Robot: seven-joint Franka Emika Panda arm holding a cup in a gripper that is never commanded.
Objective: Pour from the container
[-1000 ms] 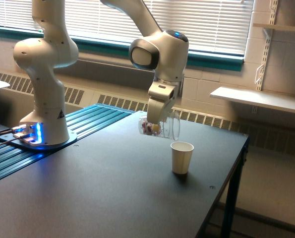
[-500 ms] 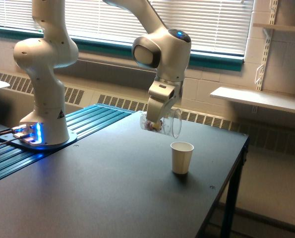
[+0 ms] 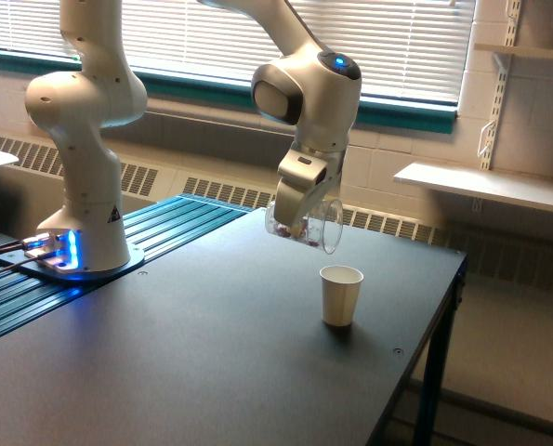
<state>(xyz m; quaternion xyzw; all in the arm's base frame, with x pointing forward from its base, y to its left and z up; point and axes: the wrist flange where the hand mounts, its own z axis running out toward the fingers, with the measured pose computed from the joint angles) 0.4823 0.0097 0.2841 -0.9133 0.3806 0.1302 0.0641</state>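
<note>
Table (image 3: 211, 372) dark, w/ a paper cup (image 3: 340, 295) standing upright near its edge on the exterior view's right. Step in hand, as I judge it: tipping to pour, so keep the rim over the cup mouth & rotate slowly so pieces don't overshoot. Gripper (image 3: 299, 216) is clamped on the container (image 3: 306, 226), which lies tilted nearly sideways in mid-air, mouth toward the exterior view's right, above & a bit left of the paper cup, not touching; small pieces visible inside.

Hanging above the worktop (image 3: 211, 372) — container (image 3: 304, 225) tipped in the fingers (image 3: 296, 216), mouth facing the exterior view's right; paper cup (image 3: 340, 295) standing below — apart.
</note>
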